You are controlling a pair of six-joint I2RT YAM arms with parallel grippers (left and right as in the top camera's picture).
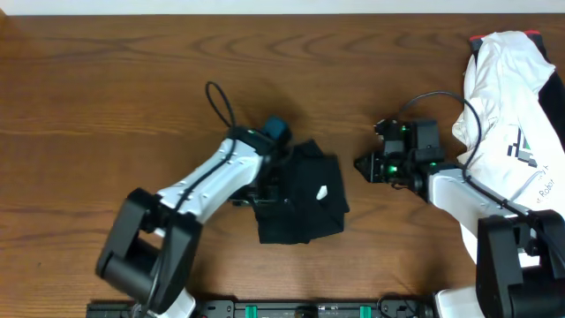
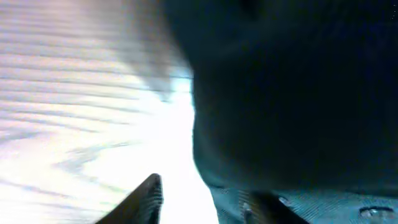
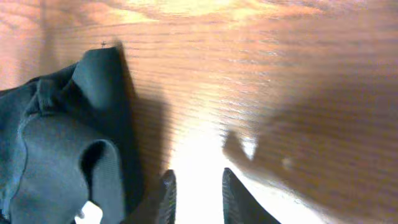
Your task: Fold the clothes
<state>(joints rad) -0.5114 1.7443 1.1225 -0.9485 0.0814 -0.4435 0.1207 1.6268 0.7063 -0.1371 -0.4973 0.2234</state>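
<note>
Wood-grain surface [image 1: 106,79], 2 hands over it. 1 black T-shirt [image 1: 305,199], bunched in a rough square w/ 1 white tag [image 1: 322,192] showing, sits up against left hand [image 1: 267,184]; fabric hides its jaws, can't tell if gripping. Right hand [image 1: 362,165] is near shirt, not touching, jaws slightly parted, empty. 1 white garment [image 1: 508,97] lies behind right hand

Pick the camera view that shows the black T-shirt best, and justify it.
Overhead: most of the T-shirt shows as one rough bundle, white tag visible. The left wrist view gives only a dark blur of fabric; the right wrist view catches one crumpled edge.
</note>
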